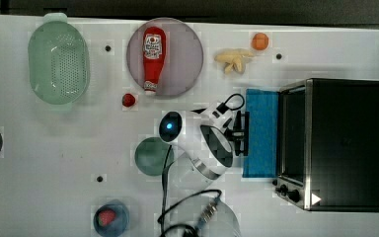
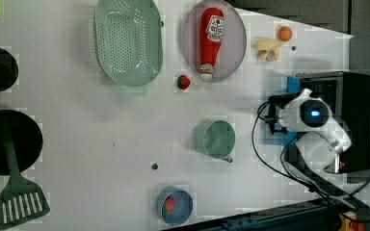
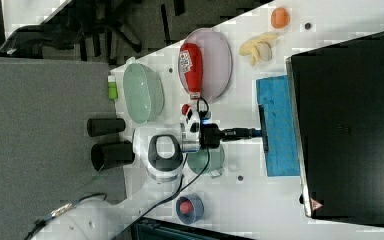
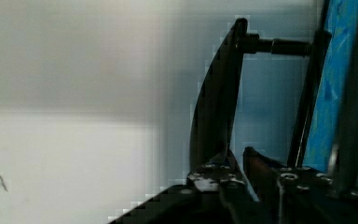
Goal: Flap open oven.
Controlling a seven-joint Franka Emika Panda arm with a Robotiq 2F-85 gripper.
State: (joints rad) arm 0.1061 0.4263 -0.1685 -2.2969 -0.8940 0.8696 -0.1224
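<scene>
Your oven (image 1: 348, 143) stands at the top view's right edge of the white table (image 1: 54, 148), its blue-tinted flap door (image 1: 261, 132) swung partway down toward the middle. Your gripper (image 1: 243, 133) is clamped on the door's dark bar handle (image 3: 264, 129), beside a green cup (image 1: 153, 156).

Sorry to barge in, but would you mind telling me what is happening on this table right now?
The robot arm is opening the oven. Its pincer is shut on the dark bar handle of the blue glass door, which is still being swung down in front of the oven. A ketchup bottle on a plate, a colander and a green cup sit untouched nearby.
</scene>
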